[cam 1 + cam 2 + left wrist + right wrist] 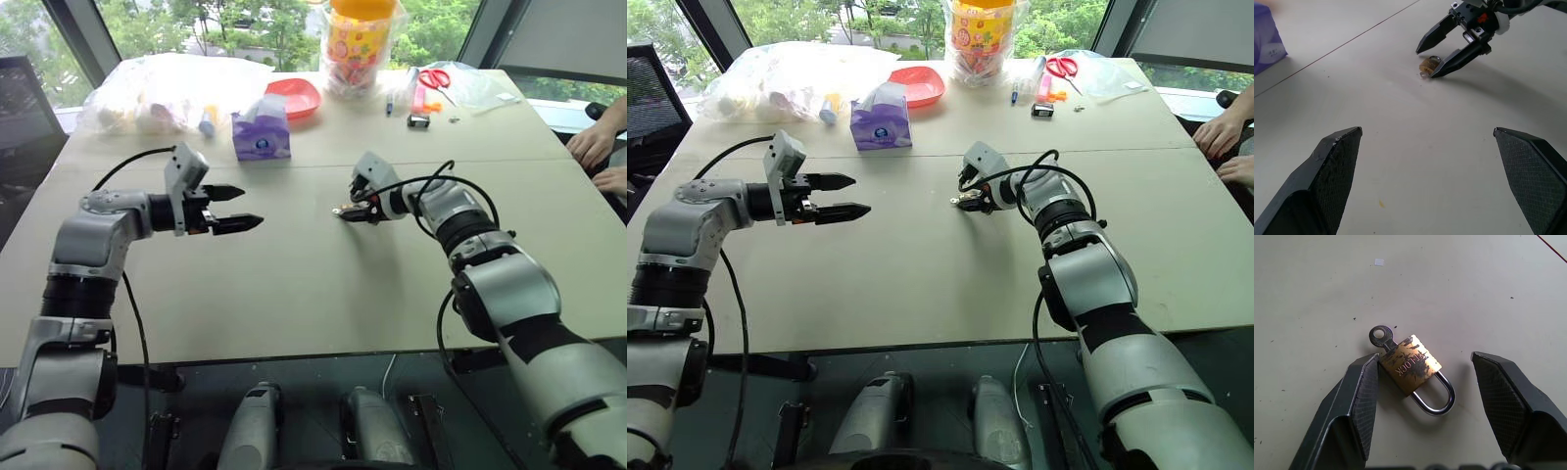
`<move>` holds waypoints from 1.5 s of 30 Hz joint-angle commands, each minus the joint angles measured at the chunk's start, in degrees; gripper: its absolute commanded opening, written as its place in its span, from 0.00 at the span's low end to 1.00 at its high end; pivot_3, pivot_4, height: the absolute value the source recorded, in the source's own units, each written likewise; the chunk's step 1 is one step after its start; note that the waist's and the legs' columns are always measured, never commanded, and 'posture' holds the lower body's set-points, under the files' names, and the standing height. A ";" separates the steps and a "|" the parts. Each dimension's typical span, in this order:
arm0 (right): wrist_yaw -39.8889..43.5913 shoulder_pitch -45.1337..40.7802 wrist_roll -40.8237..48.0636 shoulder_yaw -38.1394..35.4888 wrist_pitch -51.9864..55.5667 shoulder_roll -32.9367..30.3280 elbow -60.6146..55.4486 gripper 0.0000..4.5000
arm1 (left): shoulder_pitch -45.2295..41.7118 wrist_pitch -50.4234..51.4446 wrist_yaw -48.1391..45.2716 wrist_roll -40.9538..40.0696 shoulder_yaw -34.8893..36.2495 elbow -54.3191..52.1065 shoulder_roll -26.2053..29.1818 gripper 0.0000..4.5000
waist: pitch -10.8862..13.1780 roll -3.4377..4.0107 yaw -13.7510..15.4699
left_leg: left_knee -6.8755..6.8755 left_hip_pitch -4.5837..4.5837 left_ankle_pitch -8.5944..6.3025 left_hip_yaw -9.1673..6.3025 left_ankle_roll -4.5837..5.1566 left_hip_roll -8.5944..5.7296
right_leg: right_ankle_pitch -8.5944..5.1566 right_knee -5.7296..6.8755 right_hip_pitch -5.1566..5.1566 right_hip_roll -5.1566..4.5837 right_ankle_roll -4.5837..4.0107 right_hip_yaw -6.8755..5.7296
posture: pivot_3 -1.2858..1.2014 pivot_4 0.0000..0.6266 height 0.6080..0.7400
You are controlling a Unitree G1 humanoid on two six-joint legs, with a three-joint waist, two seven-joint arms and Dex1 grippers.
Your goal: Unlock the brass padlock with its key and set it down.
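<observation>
- While the padlock [1413,367] lies flat on the table [294,294], the right gripper [1424,357] is lowered over it with its fingers spread, one on each side of the lock.
- One finger [1359,396] touches the brass body at the corner next to the key. The other stands apart from the lock, with bare table between them.
- The key [1382,337] sits in the end of the body opposite the shackle, and its round bow sticks out over the table.
- The shackle [1437,399] points back toward the right wrist, and both of its legs look seated in the body.
- The brass face is worn and scratched, with lettering stamped across it.
- In the head views the padlock is near the middle of the table, under the right gripper's tips. It is just on the robot's side of the seam that crosses the tabletop.
- The left gripper [251,208] hangs above the table to the left, well apart from the lock and pointing toward it. Its fingers are spread wide with nothing between them.
- The left wrist view looks across bare table at the right gripper, with the padlock on the surface between its two tips.
- Along the far part of the table stand a purple tissue box [261,132], a red plate [297,96], a jar [361,44] in clear wrap and scissors [438,78], all well apart from the lock.
- A person's hands [593,145] rest at the table's right edge.
</observation>
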 commanded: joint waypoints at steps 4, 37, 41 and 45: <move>1.56 1.25 -0.82 -0.40 1.51 1.40 -0.39 0.68 | -1.51 -1.56 -1.05 0.58 0.54 0.33 0.69 1.00 | 0.00 0.00 -0.03 | -0.01 0.01 0.00 0.00 0.00 0.01 | 0.00 0.00 0.00 0.01 0.00 0.00 | 0.52 0.24 1.00; -2.79 9.07 -11.22 2.28 2.47 -8.48 -64.45 0.16 | -32.55 -9.85 -11.29 -0.08 9.45 52.37 -9.78 1.00 | 0.02 -0.03 -0.87 | -0.20 -0.26 0.22 0.07 -0.17 -0.06 | 0.01 0.37 -0.56 0.05 -0.01 0.00 | 0.52 0.24 1.00; -1.42 11.24 -9.13 1.29 7.27 -8.79 -72.17 0.16 | -36.26 -7.96 -12.14 -0.67 11.61 54.97 -11.95 1.00 | 0.04 -0.06 -0.72 | -0.08 -0.32 0.22 0.07 -0.16 -0.09 | 0.01 0.35 -0.54 0.02 -0.01 -0.01 | 0.52 0.24 1.00; -1.78 12.21 -8.91 1.65 8.74 -9.27 -74.76 0.16 | -38.60 -7.33 -13.25 0.99 11.16 55.34 -14.14 1.00 | 0.03 -0.06 -0.68 | -0.01 -0.20 0.22 0.04 -0.16 -0.09 | 0.02 0.43 -0.43 0.04 -0.02 -0.02 | 0.52 0.24 1.00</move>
